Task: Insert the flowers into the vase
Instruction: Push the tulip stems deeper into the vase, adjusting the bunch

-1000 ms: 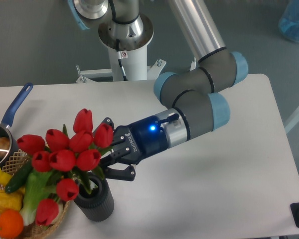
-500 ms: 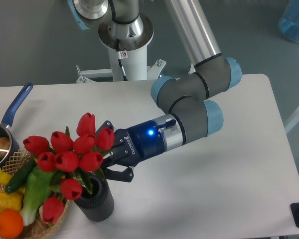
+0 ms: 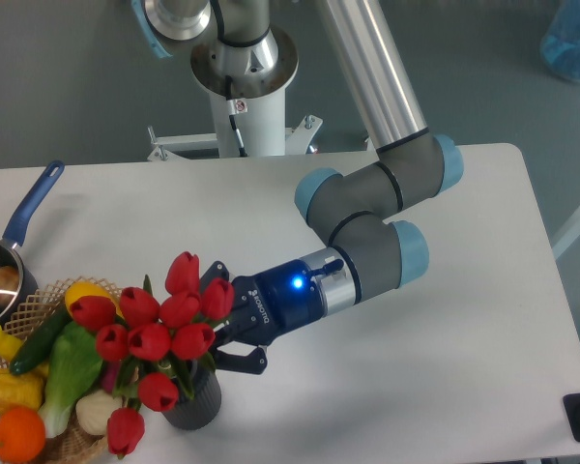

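Over the vase, claw reaching sideways, gripping flowers

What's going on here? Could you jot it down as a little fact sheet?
hand: closed around the flowers' stems
flowers: red tulips, held over the vase, stems reaching into its mouth
vase: dark, ribbed, upright on the table, mostly hidden by the bunch
basket: wicker, full of fruit and vegetables, left of the vase
saucepan: blue handle, at the left edge

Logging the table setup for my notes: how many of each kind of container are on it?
Vase: 1
Saucepan: 1
Wicker basket: 1
Total: 3
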### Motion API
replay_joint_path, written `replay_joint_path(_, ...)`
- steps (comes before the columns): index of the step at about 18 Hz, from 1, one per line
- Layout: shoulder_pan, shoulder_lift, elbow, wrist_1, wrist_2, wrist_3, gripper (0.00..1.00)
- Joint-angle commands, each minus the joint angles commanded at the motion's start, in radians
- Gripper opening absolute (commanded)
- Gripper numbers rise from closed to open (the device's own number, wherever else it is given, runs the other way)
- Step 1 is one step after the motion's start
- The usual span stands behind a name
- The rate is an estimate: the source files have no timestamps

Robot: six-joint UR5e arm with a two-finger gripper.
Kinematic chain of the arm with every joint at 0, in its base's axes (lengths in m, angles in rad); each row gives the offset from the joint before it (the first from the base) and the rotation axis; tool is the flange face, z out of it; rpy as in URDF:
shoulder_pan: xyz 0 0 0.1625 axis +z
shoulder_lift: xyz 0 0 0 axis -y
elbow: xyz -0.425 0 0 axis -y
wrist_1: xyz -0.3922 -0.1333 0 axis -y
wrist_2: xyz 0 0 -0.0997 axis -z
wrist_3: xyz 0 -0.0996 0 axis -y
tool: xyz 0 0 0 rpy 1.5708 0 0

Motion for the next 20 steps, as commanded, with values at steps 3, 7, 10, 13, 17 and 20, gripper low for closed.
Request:
replay_joint_path(3, 0.002, 0.0, -0.014, 0.0, 0.005, 0.009, 0.0)
replay_joint_path(7, 0.002, -0.009, -0.035, 0.0, 0.032, 0.043, 0.0)
replay_joint_path(10, 0.003, -0.032, -0.041, 0.0, 0.051, 0.075, 0.0)
replay_joint_path(13, 0.005, -0.051, -0.043, 0.0, 0.075, 0.095, 0.0)
replay_joint_path(17, 0.005, -0.054, -0.057, 0.0, 0.077, 0.113, 0.02)
replay_joint_path(20, 0.006, -0.054, -0.074, 0.002, 0.077, 0.143, 0.12)
